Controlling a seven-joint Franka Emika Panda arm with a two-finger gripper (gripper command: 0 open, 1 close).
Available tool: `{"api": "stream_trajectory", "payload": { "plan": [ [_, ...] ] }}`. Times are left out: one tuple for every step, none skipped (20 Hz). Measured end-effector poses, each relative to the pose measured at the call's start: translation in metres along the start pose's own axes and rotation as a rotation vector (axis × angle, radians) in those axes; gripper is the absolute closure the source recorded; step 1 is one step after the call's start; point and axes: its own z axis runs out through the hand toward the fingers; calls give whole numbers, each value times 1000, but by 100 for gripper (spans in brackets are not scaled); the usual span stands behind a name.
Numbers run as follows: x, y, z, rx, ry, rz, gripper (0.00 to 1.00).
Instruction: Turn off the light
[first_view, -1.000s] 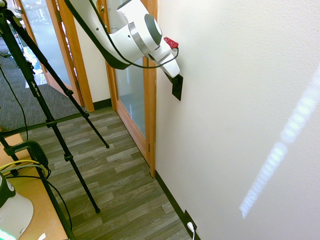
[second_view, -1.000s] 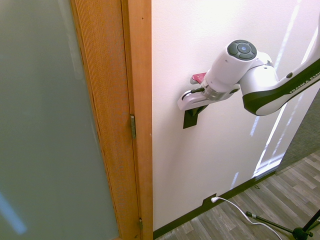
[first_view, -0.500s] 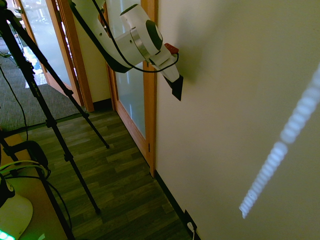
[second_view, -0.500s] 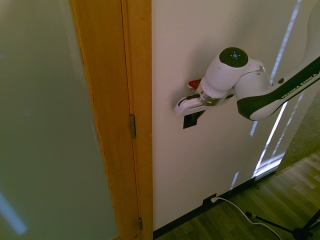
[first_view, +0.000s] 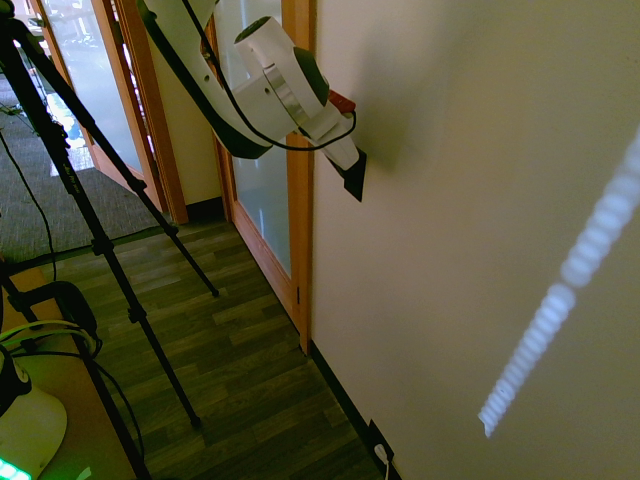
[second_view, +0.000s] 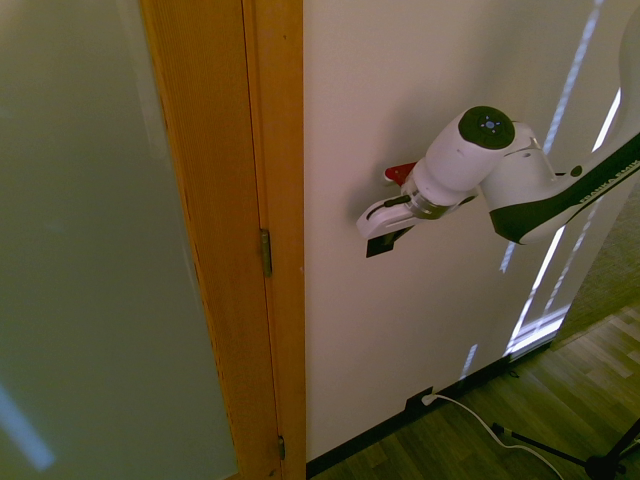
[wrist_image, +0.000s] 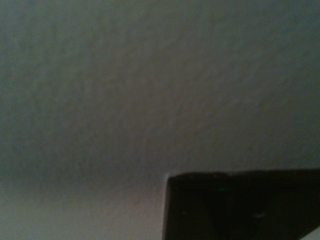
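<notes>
I am holding the white arm's pincer (first_view: 352, 165) with its jaws closed narrow on nothing, pressed against the small flat black upright wall switch plate (first_view: 356, 181) — the plate is sitting right at its tip. Pushing on at this slant is risking a slide off the plate's edge. The wooden door frame (second_view: 262, 200) is crowding one side; bare cream wall (first_view: 480, 150) is lying open on the other.

gripper (first_view: 349, 163) at switch (first_view: 355, 178) | wall (first_view: 480, 200) | door frame (first_view: 299, 230)
</notes>
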Motion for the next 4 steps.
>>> {"api": "stream_trajectory", "payload": {
  "plan": [
    [-3,3,-1,10,1,3,0],
    [-6,5,-2,22,4,6,0],
    [-8,8,-4,32,7,8,0],
    [-11,11,-5,42,6,8,0]
  ]
}}
